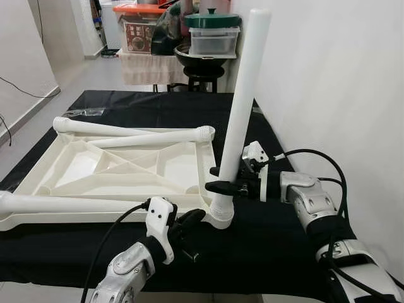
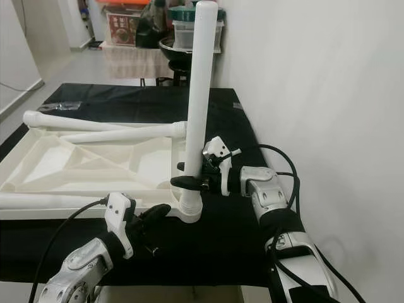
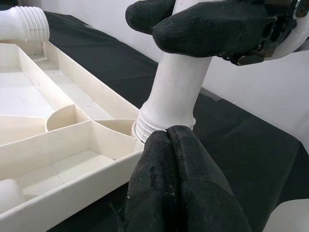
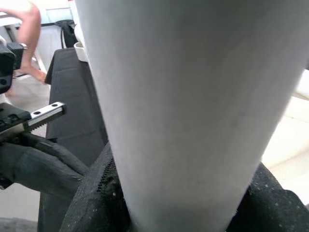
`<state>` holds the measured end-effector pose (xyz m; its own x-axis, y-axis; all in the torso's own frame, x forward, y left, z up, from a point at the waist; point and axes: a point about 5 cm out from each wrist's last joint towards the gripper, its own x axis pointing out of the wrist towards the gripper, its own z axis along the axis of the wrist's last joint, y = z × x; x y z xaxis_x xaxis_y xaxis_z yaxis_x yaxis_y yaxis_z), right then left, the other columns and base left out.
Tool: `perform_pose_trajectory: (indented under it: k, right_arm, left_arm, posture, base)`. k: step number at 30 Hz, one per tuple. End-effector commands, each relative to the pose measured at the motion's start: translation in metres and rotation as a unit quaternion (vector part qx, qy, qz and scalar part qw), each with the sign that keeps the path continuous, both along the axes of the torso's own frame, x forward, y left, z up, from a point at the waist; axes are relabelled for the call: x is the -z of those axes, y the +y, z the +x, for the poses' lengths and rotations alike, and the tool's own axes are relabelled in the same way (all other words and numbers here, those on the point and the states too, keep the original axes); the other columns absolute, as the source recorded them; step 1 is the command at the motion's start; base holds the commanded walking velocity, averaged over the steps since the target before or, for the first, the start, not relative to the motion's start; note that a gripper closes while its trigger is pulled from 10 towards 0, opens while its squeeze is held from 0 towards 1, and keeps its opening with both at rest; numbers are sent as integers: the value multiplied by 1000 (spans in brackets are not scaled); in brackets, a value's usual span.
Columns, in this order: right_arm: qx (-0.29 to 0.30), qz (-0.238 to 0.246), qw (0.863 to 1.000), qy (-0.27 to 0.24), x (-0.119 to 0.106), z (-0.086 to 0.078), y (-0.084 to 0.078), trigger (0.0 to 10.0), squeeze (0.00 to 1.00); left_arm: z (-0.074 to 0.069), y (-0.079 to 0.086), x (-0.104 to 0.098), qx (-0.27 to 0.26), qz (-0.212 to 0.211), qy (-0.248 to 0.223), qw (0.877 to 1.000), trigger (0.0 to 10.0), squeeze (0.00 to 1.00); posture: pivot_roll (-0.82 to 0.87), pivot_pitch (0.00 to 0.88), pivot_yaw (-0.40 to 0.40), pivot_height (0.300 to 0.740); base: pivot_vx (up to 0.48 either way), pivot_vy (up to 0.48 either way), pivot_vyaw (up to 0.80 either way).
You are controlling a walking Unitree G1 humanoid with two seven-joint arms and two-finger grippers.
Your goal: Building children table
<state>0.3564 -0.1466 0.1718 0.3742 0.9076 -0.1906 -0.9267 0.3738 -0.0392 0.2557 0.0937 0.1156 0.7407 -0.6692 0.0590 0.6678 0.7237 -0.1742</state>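
A white table top (image 1: pixel 74 165) lies upside down on the black-covered table (image 1: pixel 271 240). One white leg (image 1: pixel 243 107) stands upright in the socket at its near right corner. My right gripper (image 1: pixel 222 180) is shut on this leg low down, its fingers (image 3: pixel 203 24) wrapped around the tube (image 4: pixel 183 96). My left gripper (image 1: pixel 192 218) is shut with nothing in it, its tips (image 3: pixel 169 140) at the table top's corner, just in front of the leg's threaded base (image 3: pixel 159 125). Three loose legs lie on the table top: two at the far side (image 1: pixel 101 128) (image 1: pixel 151 139) and one along the near edge (image 1: pixel 63 203).
A white wall (image 1: pixel 328 76) runs close along the right of the table. A black stool with a stack of lidded containers (image 1: pixel 211 38) stands beyond the far edge. A clear plastic bag (image 1: pixel 85 112) lies at the far left. A person's leg (image 4: pixel 29 38) shows in the right wrist view.
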Motion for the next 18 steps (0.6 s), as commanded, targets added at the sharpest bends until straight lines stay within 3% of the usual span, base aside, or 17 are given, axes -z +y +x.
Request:
perform_pose_trajectory:
  k: [1, 5, 6, 7, 8, 9, 11, 13, 18]
  right_arm:
    - [60, -53, 997, 20, 31, -9, 2, 0, 0]
    - [89, -64, 994, 22, 37, -12, 3, 0, 0]
    - [276, -25, 960, 30, 47, -11, 14, 0, 0]
    - [333, -30, 941, 58, 63, -31, 36, 0, 0]
    - [354, -42, 934, 38, 61, -38, 47, 0, 0]
    - [353, -51, 934, 18, 57, -42, 54, 0, 0]
    - [349, -63, 935, 8, 57, -37, 50, 0, 0]
    - [374, -66, 925, 21, 61, -27, 40, 0, 0]
    - [382, -63, 921, 32, 64, -27, 41, 0, 0]
  left_arm:
    - [-2, -1, 1, -2, -2, 1, 1000, 10000, 0]
    - [-3, -1, 0, -2, -2, 0, 1000, 10000, 0]
    - [-3, 1, 0, -2, -1, 0, 1000, 10000, 0]
    - [-3, 2, -1, -2, -1, 0, 1000, 10000, 0]
    - [-3, 3, -1, 0, 1, 0, 1000, 10000, 0]
    - [-2, 4, -1, 1, 3, 0, 1000, 10000, 0]
    - [-2, 3, -1, 2, 3, 0, 1000, 10000, 0]
    - [-1, 1, -1, 4, 2, 2, 1000, 10000, 0]
    - [-1, 1, -1, -2, 4, -1, 1000, 10000, 0]
  posture:
    - [70, 0, -77, 740]
    - [70, 0, -77, 740]
    - [62, 0, -73, 740]
    - [51, 0, -52, 740]
    - [34, 0, -33, 740]
    - [34, 0, -33, 740]
    - [42, 0, -42, 740]
    - [50, 0, -49, 740]
    - [51, 0, -46, 740]
  base:
    - [0, 0, 0]
    - [0, 0, 0]
    - [0, 0, 0]
    - [0, 0, 0]
    - [0, 0, 0]
    - [0, 0, 0]
    - [0, 0, 0]
    - [0, 0, 0]
    - [0, 0, 0]
